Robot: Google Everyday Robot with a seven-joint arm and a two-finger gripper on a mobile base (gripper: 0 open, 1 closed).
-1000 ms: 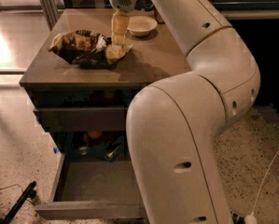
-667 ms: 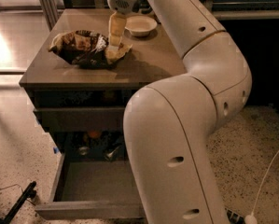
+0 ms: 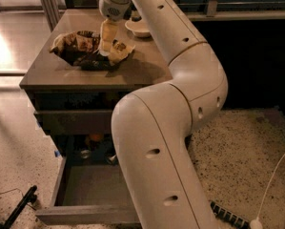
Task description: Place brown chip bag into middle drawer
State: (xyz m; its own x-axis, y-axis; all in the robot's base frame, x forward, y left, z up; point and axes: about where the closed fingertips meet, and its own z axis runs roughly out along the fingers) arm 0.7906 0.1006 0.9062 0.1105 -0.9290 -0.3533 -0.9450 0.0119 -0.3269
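Observation:
The brown chip bag (image 3: 82,49) lies crumpled on the cabinet top (image 3: 46,73), dark brown with tan ends. My gripper (image 3: 106,46) hangs down at a tilt from the arm and reaches the bag's right half, touching or just above it. The middle drawer (image 3: 87,190) is pulled out low in front of the cabinet, with its flat grey floor bare. My arm's large white links (image 3: 156,142) hide the drawer's right side.
A white bowl (image 3: 138,28) stands on the cabinet top behind the gripper. A closed drawer front (image 3: 70,120) sits above the open drawer. Small items, one orange (image 3: 95,138), show in the shadow behind the drawer. A black bar (image 3: 19,206) and a white cable (image 3: 275,175) lie on the floor.
The gripper has moved a little to the left, from the bag's right end towards its middle. The bag has not moved.

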